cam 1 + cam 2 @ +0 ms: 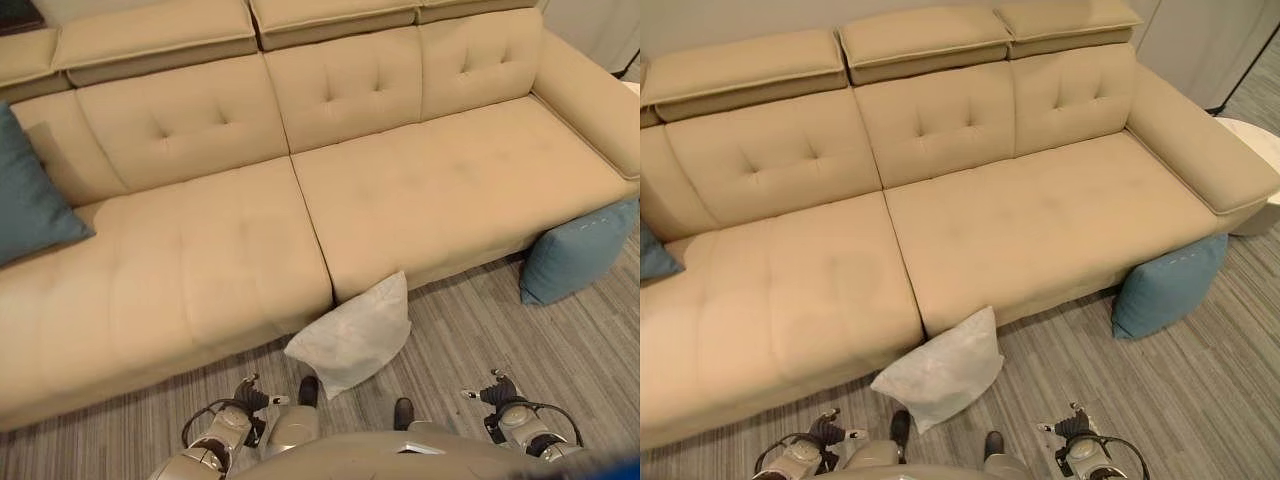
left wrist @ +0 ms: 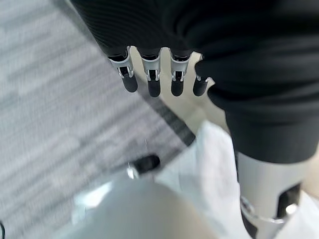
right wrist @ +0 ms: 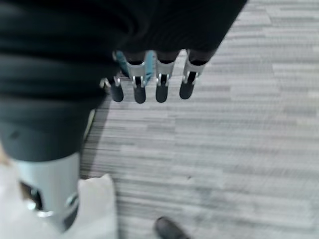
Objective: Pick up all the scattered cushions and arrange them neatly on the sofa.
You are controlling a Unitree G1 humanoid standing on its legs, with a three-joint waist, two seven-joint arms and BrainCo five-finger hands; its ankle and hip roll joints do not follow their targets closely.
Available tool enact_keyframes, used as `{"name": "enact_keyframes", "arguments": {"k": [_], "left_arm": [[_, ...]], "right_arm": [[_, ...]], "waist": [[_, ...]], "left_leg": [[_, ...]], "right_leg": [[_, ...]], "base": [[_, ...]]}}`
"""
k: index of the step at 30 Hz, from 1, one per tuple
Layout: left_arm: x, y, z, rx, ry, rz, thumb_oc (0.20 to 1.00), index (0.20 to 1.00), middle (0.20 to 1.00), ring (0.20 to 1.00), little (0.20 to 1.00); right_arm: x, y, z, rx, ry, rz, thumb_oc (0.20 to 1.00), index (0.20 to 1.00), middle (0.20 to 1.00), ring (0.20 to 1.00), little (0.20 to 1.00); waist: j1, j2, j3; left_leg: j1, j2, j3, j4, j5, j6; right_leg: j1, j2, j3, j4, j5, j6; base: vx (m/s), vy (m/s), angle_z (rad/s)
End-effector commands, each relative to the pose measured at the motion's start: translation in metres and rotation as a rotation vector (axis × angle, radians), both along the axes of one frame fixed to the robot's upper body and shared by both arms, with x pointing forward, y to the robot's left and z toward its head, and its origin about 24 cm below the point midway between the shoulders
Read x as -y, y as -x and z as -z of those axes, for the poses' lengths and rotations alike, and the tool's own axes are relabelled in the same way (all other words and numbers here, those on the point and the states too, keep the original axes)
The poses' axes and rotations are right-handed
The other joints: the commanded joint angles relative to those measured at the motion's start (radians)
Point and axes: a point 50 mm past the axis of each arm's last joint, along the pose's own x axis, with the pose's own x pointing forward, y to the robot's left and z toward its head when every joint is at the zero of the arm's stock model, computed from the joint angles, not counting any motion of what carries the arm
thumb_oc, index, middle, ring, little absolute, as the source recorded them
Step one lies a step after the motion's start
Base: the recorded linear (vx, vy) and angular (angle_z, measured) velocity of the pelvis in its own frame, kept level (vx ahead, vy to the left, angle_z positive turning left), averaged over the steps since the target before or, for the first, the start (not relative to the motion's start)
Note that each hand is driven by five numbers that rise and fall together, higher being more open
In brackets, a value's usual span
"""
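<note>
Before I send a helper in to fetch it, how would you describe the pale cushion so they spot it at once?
Find the long beige sofa and look at the striped grey floor along its front edge, near the seam between the two seats. The white cushion leans there against the sofa front. The other two cushions are blue: one on the floor by the armrest, one on the seat.
</note>
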Motion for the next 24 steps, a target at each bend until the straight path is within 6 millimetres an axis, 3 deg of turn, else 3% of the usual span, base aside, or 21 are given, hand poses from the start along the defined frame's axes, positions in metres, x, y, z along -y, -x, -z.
{"name": "enact_keyframes", "arguments": {"k": [1, 4, 5, 6, 12, 15, 16, 17, 20, 24], "left_arm": [[-0.003, -0.02, -0.008, 0.067, 0.001, -0.018, 1.0, 1.0, 1.0, 1.0, 1.0], [-0.002, -0.016, -0.006, 0.054, 0.008, -0.011, 1.0, 1.0, 1.0, 1.0, 1.0], [0.0, -0.013, -0.005, 0.042, 0.013, -0.003, 1.0, 1.0, 1.0, 1.0, 1.0], [0.0, -0.011, -0.004, 0.033, 0.015, -0.006, 1.0, 1.0, 1.0, 1.0, 1.0], [-0.009, -0.007, -0.004, 0.023, 0.001, -0.026, 1.0, 1.0, 1.0, 1.0, 1.0], [-0.015, -0.003, -0.004, 0.009, -0.012, -0.031, 1.0, 1.0, 1.0, 1.0, 1.0], [-0.019, -0.004, -0.005, 0.014, -0.022, -0.029, 1.0, 1.0, 1.0, 1.0, 1.0], [-0.019, -0.004, -0.005, 0.013, -0.023, -0.026, 1.0, 1.0, 1.0, 1.0, 1.0], [-0.018, -0.004, -0.005, 0.011, -0.021, -0.013, 1.0, 1.0, 1.0, 1.0, 1.0], [-0.016, -0.005, -0.005, 0.015, -0.019, -0.012, 1.0, 1.0, 1.0, 1.0, 1.0]], "right_arm": [[0.024, 0.0, -0.008, 0.025, 0.063, 0.038, 1.0, 1.0, 1.0, 1.0, 1.0], [0.023, 0.005, -0.006, 0.013, 0.047, 0.058, 1.0, 1.0, 1.0, 1.0, 1.0], [0.023, 0.01, -0.005, 0.0, 0.042, 0.067, 1.0, 1.0, 1.0, 1.0, 1.0], [0.02, 0.009, -0.004, -0.004, 0.037, 0.059, 1.0, 1.0, 1.0, 1.0, 1.0], [0.013, 0.001, -0.004, 0.008, 0.019, 0.022, 1.0, 1.0, 1.0, 1.0, 1.0], [0.008, -0.003, -0.004, 0.01, 0.01, -0.001, 1.0, 1.0, 1.0, 1.0, 1.0], [0.005, -0.006, -0.003, 0.011, -0.001, -0.013, 1.0, 1.0, 1.0, 1.0, 1.0], [0.005, -0.006, -0.003, 0.01, -0.003, -0.012, 1.0, 1.0, 1.0, 1.0, 1.0], [0.005, -0.006, -0.003, 0.003, 0.001, -0.025, 1.0, 1.0, 1.0, 1.0, 1.0], [0.006, -0.007, -0.004, 0.0, 0.011, -0.037, 1.0, 1.0, 1.0, 1.0, 1.0]], "waist": [[-0.029, -0.033, 0.035], [-0.042, -0.039, 0.023], [-0.053, -0.036, 0.012], [-0.049, -0.034, 0.01], [-0.026, -0.048, 0.001], [-0.016, -0.044, 0.001], [-0.023, -0.033, 0.015], [-0.03, -0.031, 0.02], [-0.039, -0.031, 0.021], [-0.056, -0.038, 0.03]], "left_leg": [[0.002, -0.044, 0.163, 0.1, -0.206, 0.101], [0.03, -0.078, 0.206, 0.133, -0.259, 0.122], [0.053, -0.082, 0.266, 0.128, -0.274, 0.133], [0.064, -0.087, 0.284, 0.114, -0.284, 0.137], [0.085, -0.132, 0.222, 0.062, -0.291, 0.16], [0.117, -0.151, 0.204, 0.027, -0.296, 0.184], [0.145, -0.158, 0.178, 0.004, -0.295, 0.197], [0.162, -0.163, 0.165, -0.001, -0.297, 0.198], [0.189, -0.183, 0.126, -0.013, -0.307, 0.203], [0.218, -0.201, 0.075, -0.019, -0.318, 0.2]], "right_leg": [[0.002, -0.077, -0.037, 0.029, -0.033, 0.066], [0.009, -0.085, -0.076, 0.022, -0.03, 0.063], [0.014, -0.085, -0.106, 0.012, -0.029, 0.065], [0.021, -0.083, -0.118, 0.012, -0.026, 0.068], [0.029, -0.1, -0.142, 0.059, -0.039, 0.082], [-0.003, -0.13, -0.135, 0.191, -0.046, 0.102], [-0.064, -0.125, -0.096, 0.314, -0.038, 0.119], [-0.079, -0.109, -0.07, 0.33, -0.039, 0.115], [-0.123, -0.074, -0.024, 0.234, -0.014, 0.098], [-0.17, -0.062, 0.03, 0.129, 0.057, 0.118]], "base": [[-0.14, -0.137, 1.28], [-0.08, -0.056, 0.76], [0.03, 0.039, 0.95], [0.05, 0.042, 1.05], [0.09, 0.113, 0.4], [0.11, 0.188, -0.04], [0.14, 0.2, 0.13], [0.16, 0.166, 0.16], [0.16, 0.011, 0.16], [0.15, -0.063, 0.28]]}}
